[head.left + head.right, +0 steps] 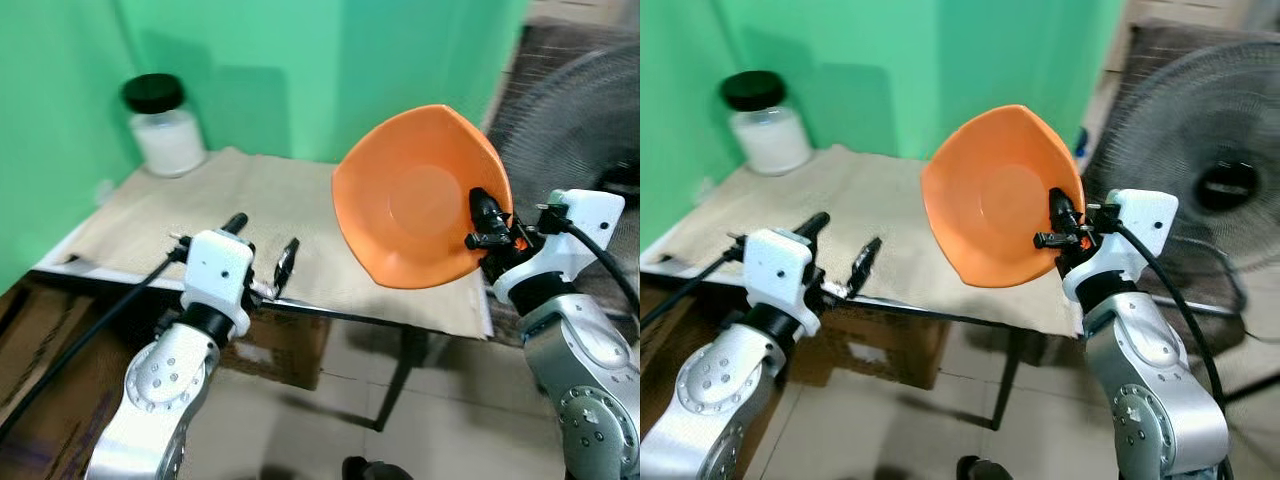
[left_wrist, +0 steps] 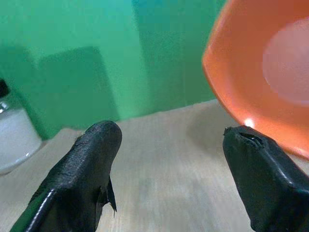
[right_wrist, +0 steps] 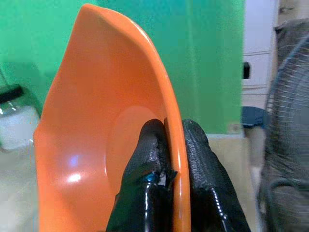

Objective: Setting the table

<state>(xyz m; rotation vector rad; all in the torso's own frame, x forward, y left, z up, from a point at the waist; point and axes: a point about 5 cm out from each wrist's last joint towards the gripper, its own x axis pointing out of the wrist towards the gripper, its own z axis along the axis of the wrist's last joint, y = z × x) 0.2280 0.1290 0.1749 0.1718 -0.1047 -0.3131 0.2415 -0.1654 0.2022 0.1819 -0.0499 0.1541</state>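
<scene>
- Green walls [image 1: 300, 70] back a small bench [image 1: 250, 210] draped in beige cloth.
- At its far left corner stands a white jar [image 1: 165, 135] with a black lid; a fan [image 1: 1210, 180] stands off to the right.
- Right pincer [image 1: 487, 228] is clenched on the rim of an orange bowl [image 1: 420, 195], held tilted in the air above the bench's right end.
- Left pincer [image 1: 262, 248] hovers over the near edge, fingers spread and holding nothing.
</scene>
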